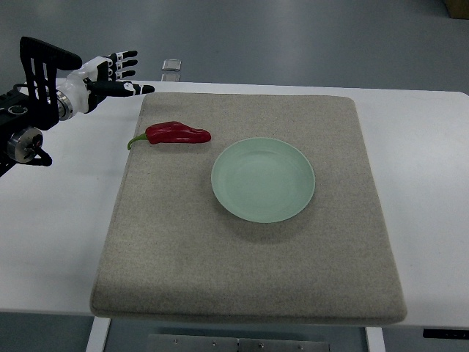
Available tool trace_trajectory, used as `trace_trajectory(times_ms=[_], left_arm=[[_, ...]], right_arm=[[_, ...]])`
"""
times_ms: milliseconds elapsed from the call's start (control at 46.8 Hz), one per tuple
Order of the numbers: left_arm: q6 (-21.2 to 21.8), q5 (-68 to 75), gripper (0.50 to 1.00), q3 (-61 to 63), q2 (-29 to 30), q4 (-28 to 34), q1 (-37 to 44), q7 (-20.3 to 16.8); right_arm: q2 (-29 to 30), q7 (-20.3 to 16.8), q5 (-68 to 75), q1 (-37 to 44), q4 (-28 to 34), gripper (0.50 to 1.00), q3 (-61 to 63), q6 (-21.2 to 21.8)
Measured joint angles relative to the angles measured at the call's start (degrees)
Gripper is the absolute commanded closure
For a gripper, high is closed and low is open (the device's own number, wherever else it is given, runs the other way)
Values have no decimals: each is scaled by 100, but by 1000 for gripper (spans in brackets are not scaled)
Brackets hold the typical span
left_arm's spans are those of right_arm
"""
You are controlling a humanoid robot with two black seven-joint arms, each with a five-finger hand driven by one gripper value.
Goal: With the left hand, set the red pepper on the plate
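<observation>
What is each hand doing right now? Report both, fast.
Left hand: open, fingers spread, holding nothing, up left of the red pepper.
Right hand: not in view.

No writing, label, brand, number or sign can be read anywhere here. The pepper (178, 133), plate (263, 180), mat (249, 279) and table (425, 161) carry no print. The left hand (110, 73) at ten o'clock bears no legible marking.
</observation>
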Motion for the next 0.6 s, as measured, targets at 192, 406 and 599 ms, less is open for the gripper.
trace_trajectory(times_ms=[192, 406, 599], left_arm=[[0, -8, 504, -20, 9, -1, 0, -8], [0, -13, 504, -233, 43, -1, 0, -13], [0, -16, 504, -257, 41, -1, 0, -13]], right_arm=[[0, 0, 0, 0, 3, 572, 0, 0], [0, 0, 0, 0, 0, 572, 0, 0], [0, 0, 0, 0, 2, 572, 0, 0]])
